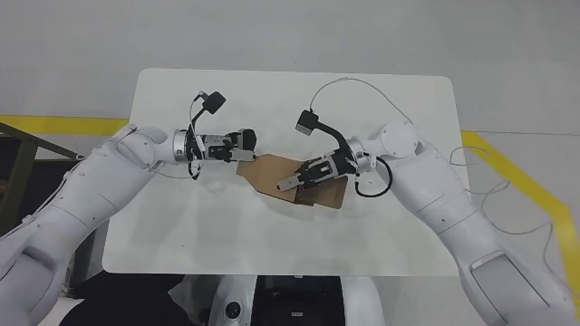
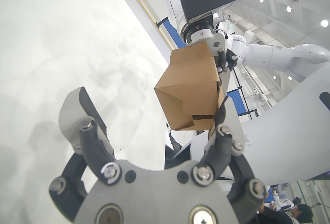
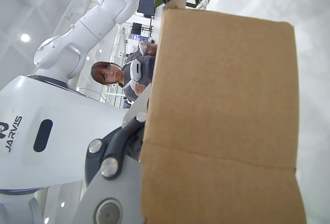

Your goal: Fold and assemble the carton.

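The white worktop [image 1: 181,226] fills the middle of my top view. The brown carton [image 2: 188,91] is over its middle, between both arms and partly folded. I can't tell if it rests there. My right claw [image 1: 292,181] clamps one carton wall, one finger hidden behind cardboard. My left claw [image 2: 152,106] is spread wide, one fingertip [image 2: 219,116] touching a carton corner.

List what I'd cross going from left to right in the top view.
In order: dark frame → left pincer → carton. The right pincer lies over the carton, so it has no clear place in the order.
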